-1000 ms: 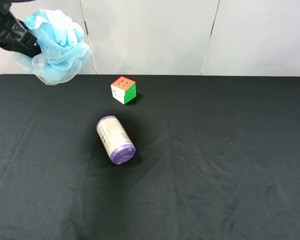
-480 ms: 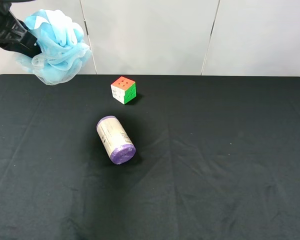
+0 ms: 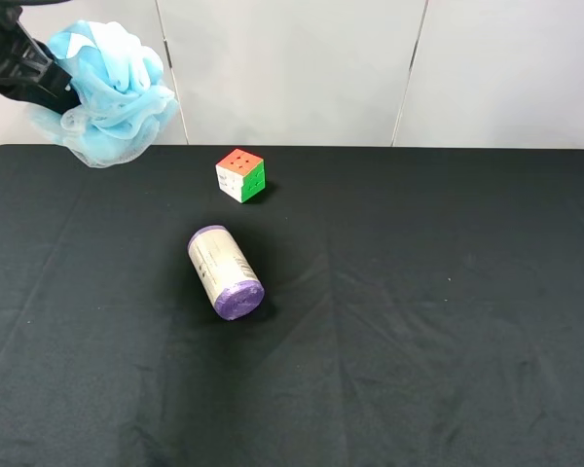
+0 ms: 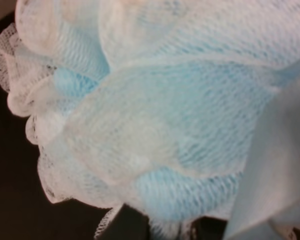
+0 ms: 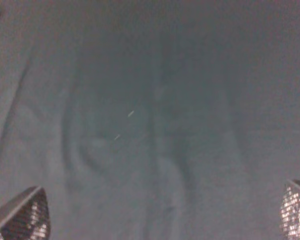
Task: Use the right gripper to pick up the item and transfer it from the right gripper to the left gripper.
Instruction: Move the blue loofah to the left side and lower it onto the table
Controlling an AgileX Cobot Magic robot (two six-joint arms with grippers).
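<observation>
The light blue mesh pouf (image 3: 107, 88) hangs in the air at the far left, above the table's back edge. My left gripper (image 3: 64, 89) is shut on it from the left. In the left wrist view the pouf (image 4: 160, 110) fills the picture and hides the fingers. My right gripper (image 5: 160, 210) is open and empty, with its speckled fingertips (image 5: 22, 217) wide apart over bare black cloth. It is out of the exterior high view.
A multicoloured puzzle cube (image 3: 240, 175) sits near the back middle of the black table (image 3: 419, 321). A white cylinder with a purple cap (image 3: 225, 271) lies on its side in front of it. White wall panels stand behind the table.
The small dark part of the right arm at the exterior view's right edge has left the picture. The pouf and left gripper have barely moved.
</observation>
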